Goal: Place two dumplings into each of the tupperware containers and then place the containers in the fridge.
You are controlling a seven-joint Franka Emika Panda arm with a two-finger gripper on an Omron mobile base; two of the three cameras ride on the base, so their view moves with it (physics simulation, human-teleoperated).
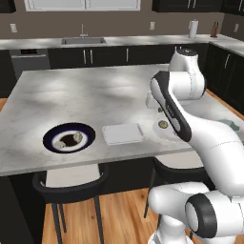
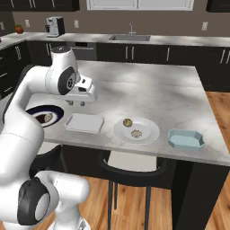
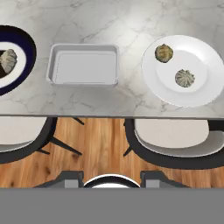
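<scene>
The translucent white tupperware container (image 3: 83, 64) (image 2: 84, 122) (image 1: 122, 133) lies empty near the island's front edge. To its right, a pale round plate (image 3: 199, 94) (image 2: 150, 134) holds two dumplings (image 3: 164, 53) (image 3: 184, 78) (image 2: 127, 122). Two more dumplings rest on the dark-blue plate (image 3: 24, 72) (image 1: 52, 133) to its left. The light blue container (image 2: 185, 139) stands empty at the far right. My gripper (image 2: 75, 103) (image 3: 110, 178) hovers high above the front edge, near the white container, open and holding nothing. The fridge is out of view.
Two dark stools (image 3: 175, 146) (image 1: 71, 183) are tucked under the island's front edge over a wood floor. A back counter with a sink (image 2: 129, 37) runs along the far wall. My own arm hides part of the pale plate in the left base view.
</scene>
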